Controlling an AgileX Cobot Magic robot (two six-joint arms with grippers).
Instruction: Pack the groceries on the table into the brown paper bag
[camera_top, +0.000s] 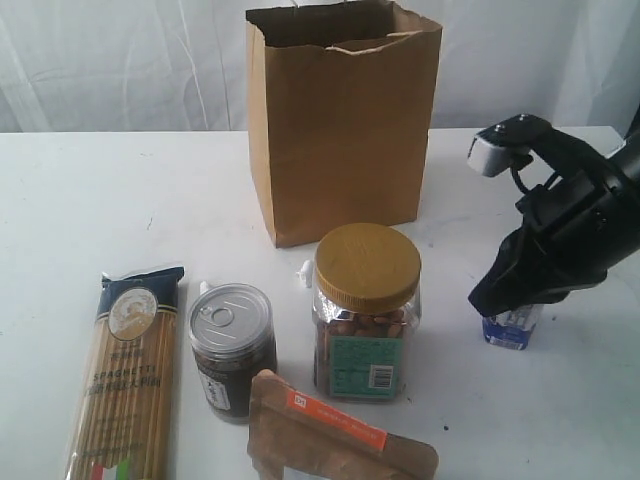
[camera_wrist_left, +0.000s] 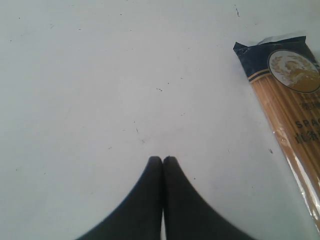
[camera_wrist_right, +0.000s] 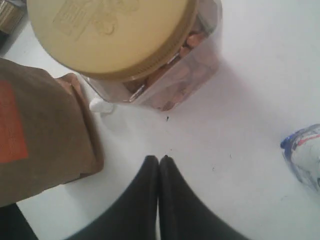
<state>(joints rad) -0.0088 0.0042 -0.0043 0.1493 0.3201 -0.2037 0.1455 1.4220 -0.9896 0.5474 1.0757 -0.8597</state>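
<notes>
- The brown paper bag stands upright with its mouth open at the far middle of the white desk.
- The spaghetti packet lies flat at the near left, with its dark header end pointing toward the far side.
- Just to its right stands the dark pull-tab jar. Right of that is the gold-lidded clear nut jar. Both are upright, in front of the bag and apart from it.
- The orange-labelled brown pouch sits at the near edge, in front of the two jars.
- A small white cap peeks out at the nut jar's far left side. Whatever it belongs to is hidden.
- The small white-blue carton stands at the right, partly covered by the right arm above it.
- The left tool has its fingers pressed together with nothing between them. It is over bare desk, near the spaghetti packet's header.
- The right tool is likewise pressed together and empty. It is over bare desk between the nut jar, the pouch and the carton.
</notes>
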